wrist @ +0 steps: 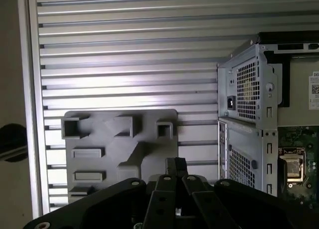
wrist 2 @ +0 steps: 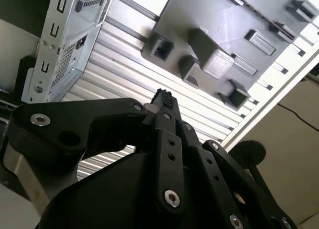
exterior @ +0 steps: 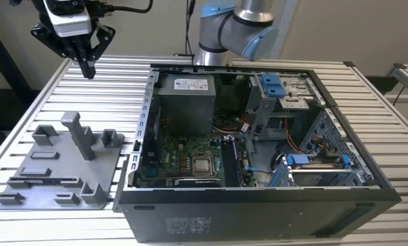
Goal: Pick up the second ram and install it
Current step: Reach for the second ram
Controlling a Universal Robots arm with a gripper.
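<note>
My gripper (exterior: 89, 70) hangs high over the slatted table's back corner on the exterior view's left. It is shut, and nothing shows between its black fingertips (wrist 2: 162, 96). Below it stands the grey plastic tray (exterior: 60, 169) with upright posts, seen also in both wrist views (wrist: 119, 144). A thin dark strip (exterior: 45, 180) lies along the tray's long slot; I cannot tell whether it is the second ram. In the open computer case (exterior: 258, 154), dark sticks (exterior: 230, 161) stand upright beside the processor on the green motherboard.
The grey power-supply box (exterior: 185, 105) fills the case's back corner on the exterior view's left. Blue drive brackets (exterior: 272, 84) and cables sit on the exterior view's right. The arm's base (exterior: 221, 41) rises behind the case. Bare slats lie between tray and gripper.
</note>
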